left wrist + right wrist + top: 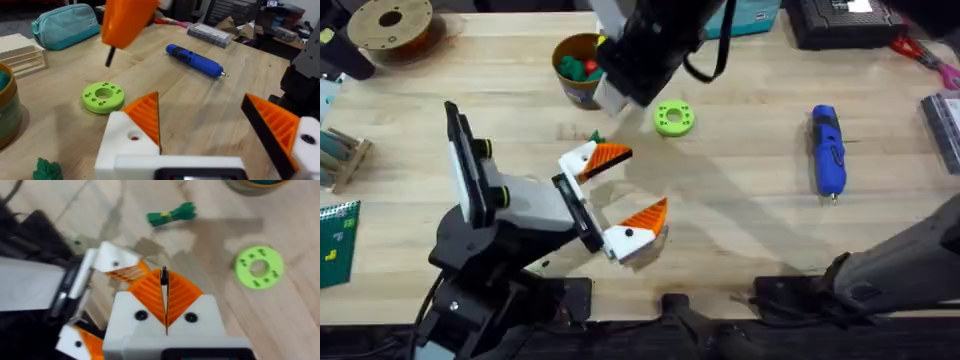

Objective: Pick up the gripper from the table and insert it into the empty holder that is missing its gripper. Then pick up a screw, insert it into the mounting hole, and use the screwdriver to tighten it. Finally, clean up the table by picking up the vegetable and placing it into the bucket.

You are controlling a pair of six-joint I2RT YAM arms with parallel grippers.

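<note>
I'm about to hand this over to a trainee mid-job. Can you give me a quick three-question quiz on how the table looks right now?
1. True or false: the screwdriver lies on the table, apart from both arms.
2. What is the right gripper pinching? A) a small dark screw B) the vegetable C) the green disc
3. Fill in: the vegetable lies on the ___, not in the bucket.
Key: 1 true; 2 A, the screw sits between the shut orange pads; 3 table.
</note>
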